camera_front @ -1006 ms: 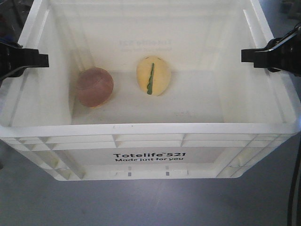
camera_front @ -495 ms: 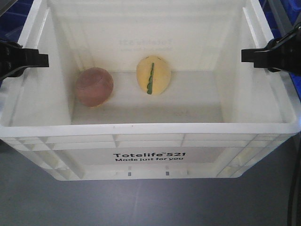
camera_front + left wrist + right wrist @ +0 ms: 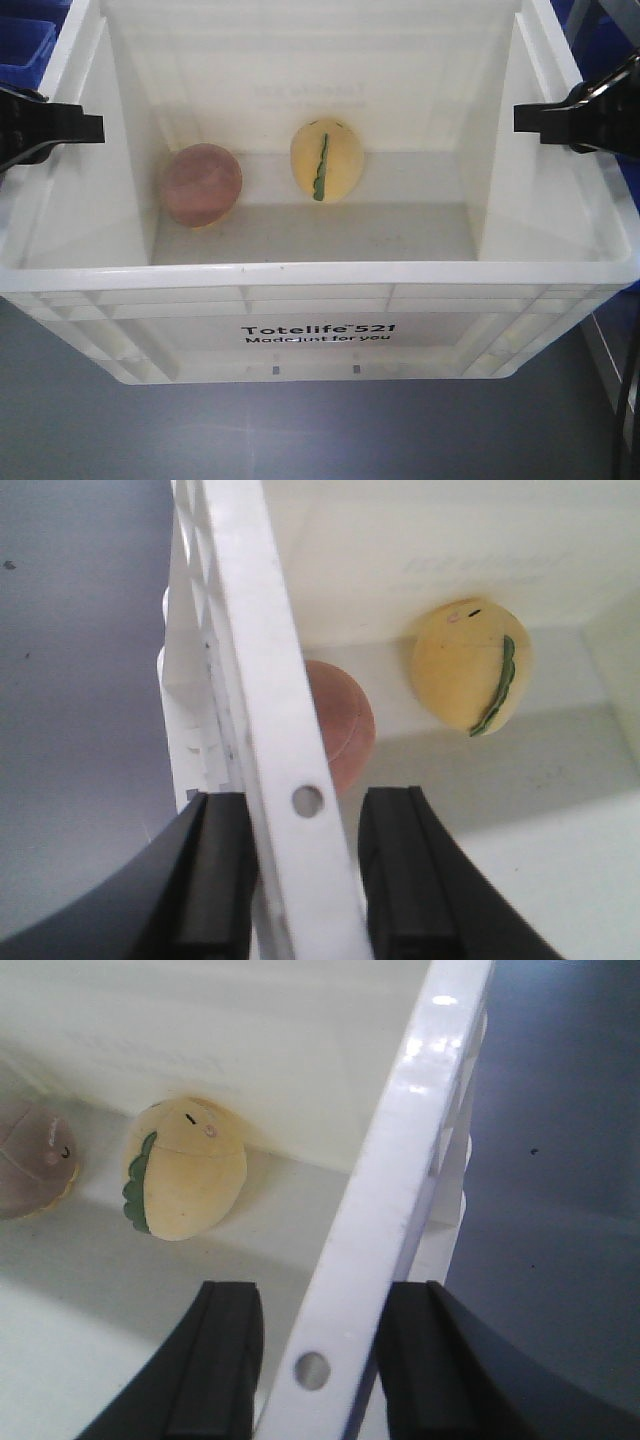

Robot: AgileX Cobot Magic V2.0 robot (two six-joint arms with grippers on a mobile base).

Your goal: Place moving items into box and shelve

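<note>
Both side rims of the box (image 3: 320,272) sit clamped between jaws: left gripper (image 3: 305,870) left, right gripper (image 3: 320,1360) right, directly opposed.

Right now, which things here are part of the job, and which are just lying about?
Part of the job: white box, pinkish-brown ball, yellow egg shape, left end effector and right end effector clamping its side walls.
Lying about: blue bins behind the box.
</note>
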